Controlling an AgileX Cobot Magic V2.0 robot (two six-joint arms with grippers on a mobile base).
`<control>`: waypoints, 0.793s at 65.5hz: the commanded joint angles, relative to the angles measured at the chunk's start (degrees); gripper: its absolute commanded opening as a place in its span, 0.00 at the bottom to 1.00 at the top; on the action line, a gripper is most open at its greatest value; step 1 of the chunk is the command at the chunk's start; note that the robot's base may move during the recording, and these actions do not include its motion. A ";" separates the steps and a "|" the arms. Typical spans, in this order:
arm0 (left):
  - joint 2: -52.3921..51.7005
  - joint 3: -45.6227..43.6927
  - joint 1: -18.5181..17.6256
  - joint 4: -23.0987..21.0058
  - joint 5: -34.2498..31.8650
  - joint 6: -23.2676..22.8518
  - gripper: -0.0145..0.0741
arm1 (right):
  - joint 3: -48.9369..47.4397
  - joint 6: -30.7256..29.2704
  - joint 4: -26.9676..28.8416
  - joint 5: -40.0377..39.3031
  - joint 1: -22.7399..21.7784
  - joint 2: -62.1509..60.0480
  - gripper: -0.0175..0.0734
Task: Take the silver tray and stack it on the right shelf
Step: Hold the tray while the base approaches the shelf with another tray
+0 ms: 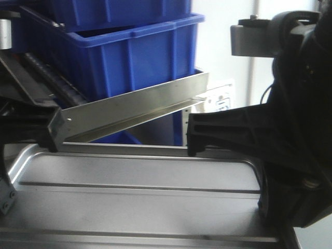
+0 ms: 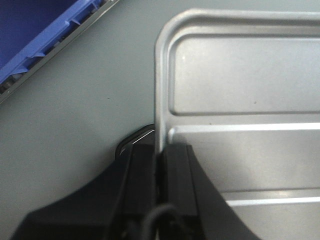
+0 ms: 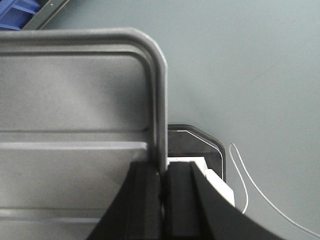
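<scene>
the shallow rectangular silver metal tray [image 1: 140, 181], with rounded corners, a raised rim and two long ridges across its floor, fills the lower half of the front view from the left edge to the right. above it, at the upper left and centre, sit the big dark-blue plastic bins [image 1: 140, 52] of the right shelf [image 1: 181, 91]. the shelf's shiny steel front bar [image 1: 114, 111] slants across the middle of the frame, just over the tray's far rim. the tray is not yet on the shelf; i judge the step in hand to be carrying it round to face the shelf by turning my body, with the arms held still. doing it well calls for both arms to stay level together so the tray rides flat. its far rim should clear the slanted bar before going in, and the wrists should hold an even spacing so the thin rim is not bent or pulled from a grip.

the left gripper [image 2: 159, 165], at the lower centre of the left wrist view, is clenched on the tray's left rim. its black fingers [image 2: 137, 170] are nearly together, with only the metal lip between them. the right gripper [image 3: 164, 175], at the lower centre of the right wrist view, grasps the opposite rim the same way, one pad inside the tray and one outside.
</scene>
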 commanded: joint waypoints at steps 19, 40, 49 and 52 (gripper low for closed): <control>-1.32 -1.20 -0.48 0.83 0.09 0.61 0.05 | -1.37 -0.05 -2.43 -1.30 0.15 -1.86 0.27; -1.32 -1.20 -0.48 0.83 0.09 0.61 0.05 | -1.37 -0.05 -2.43 -1.30 0.15 -1.86 0.27; -1.32 -1.20 -0.48 0.83 0.09 0.61 0.05 | -1.37 -0.05 -2.43 -1.30 0.15 -1.86 0.27; -1.32 -1.20 -0.48 0.83 0.09 0.61 0.05 | -1.37 -0.05 -2.43 -1.30 0.15 -1.86 0.27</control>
